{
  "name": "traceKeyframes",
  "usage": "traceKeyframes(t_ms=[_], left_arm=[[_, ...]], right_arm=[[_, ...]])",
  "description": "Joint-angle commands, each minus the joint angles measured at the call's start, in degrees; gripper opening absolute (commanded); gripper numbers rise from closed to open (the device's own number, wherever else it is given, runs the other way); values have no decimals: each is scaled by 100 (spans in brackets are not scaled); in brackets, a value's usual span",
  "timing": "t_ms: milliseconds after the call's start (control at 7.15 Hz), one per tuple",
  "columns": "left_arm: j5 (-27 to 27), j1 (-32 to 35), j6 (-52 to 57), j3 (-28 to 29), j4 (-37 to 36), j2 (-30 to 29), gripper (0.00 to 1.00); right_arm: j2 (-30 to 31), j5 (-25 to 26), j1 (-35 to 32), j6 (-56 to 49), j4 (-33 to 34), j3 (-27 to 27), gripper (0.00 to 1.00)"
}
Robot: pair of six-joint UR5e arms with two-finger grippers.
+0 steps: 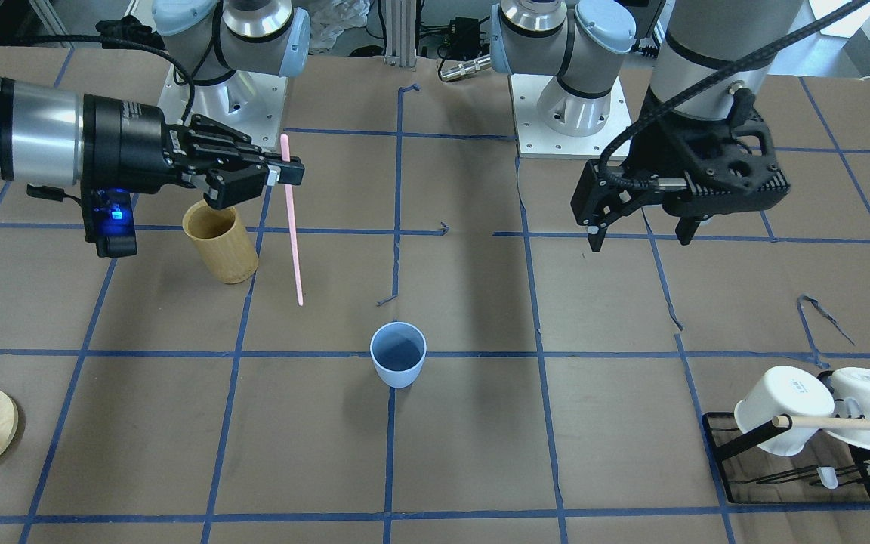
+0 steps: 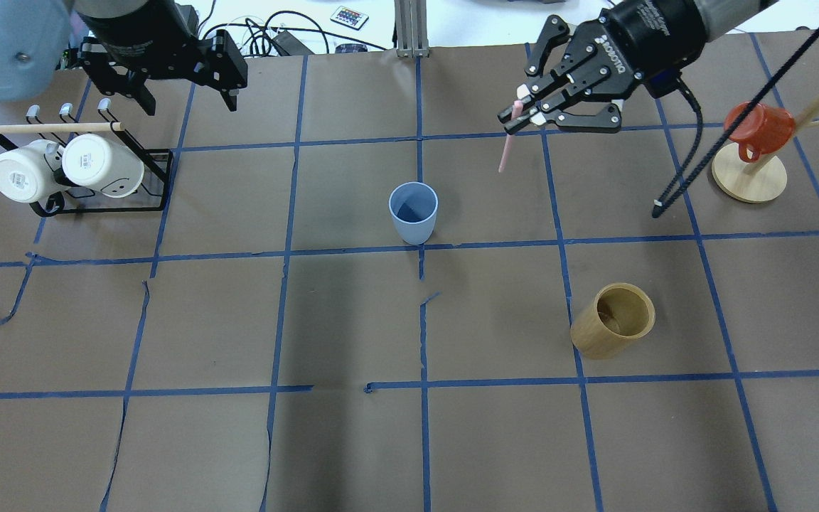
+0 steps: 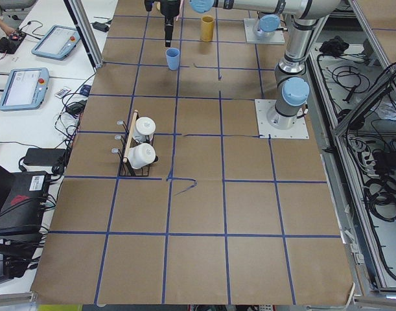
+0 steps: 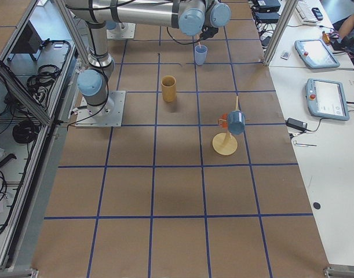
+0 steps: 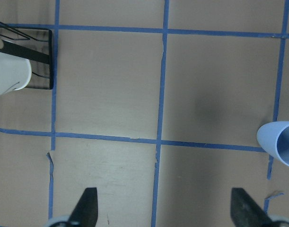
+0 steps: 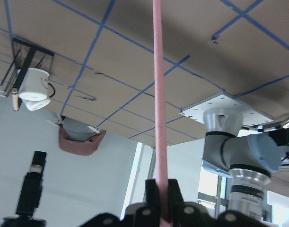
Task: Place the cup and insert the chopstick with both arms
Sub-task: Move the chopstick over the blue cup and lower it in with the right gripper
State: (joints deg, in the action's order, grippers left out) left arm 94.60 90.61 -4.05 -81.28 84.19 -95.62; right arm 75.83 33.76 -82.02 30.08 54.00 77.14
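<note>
The light blue cup stands upright and empty at the table's middle; its rim shows at the right edge of the left wrist view. My right gripper is shut on the upper end of the pale pink chopstick, which hangs down above the table. In the overhead view the right gripper and the chopstick are to the right of the cup and beyond it. The stick runs up the right wrist view. My left gripper is open and empty, high above the table.
A tan bamboo cylinder stands below the right arm. A black rack with two white mugs and a wooden rod is at the table's left. A red mug hangs on a wooden stand at the right.
</note>
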Motion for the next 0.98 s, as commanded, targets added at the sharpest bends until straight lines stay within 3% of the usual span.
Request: traceKeyframes(t_ms=[0, 280, 559, 839], left_arm=[[5, -87, 124, -28, -8, 235, 100], [-38, -70, 150, -177, 124, 404, 100], [-38, -131, 639, -336, 80, 483, 100], [-30, -122, 642, -362, 106, 483, 100]], right_arm=[[-594, -1105, -418, 1501, 1449, 11, 0], [-719, -1091, -666, 2351, 2209, 290, 0], [-693, -1108, -675, 2371, 2238, 713, 0], [-728, -1134, -675, 2353, 2247, 767, 0]])
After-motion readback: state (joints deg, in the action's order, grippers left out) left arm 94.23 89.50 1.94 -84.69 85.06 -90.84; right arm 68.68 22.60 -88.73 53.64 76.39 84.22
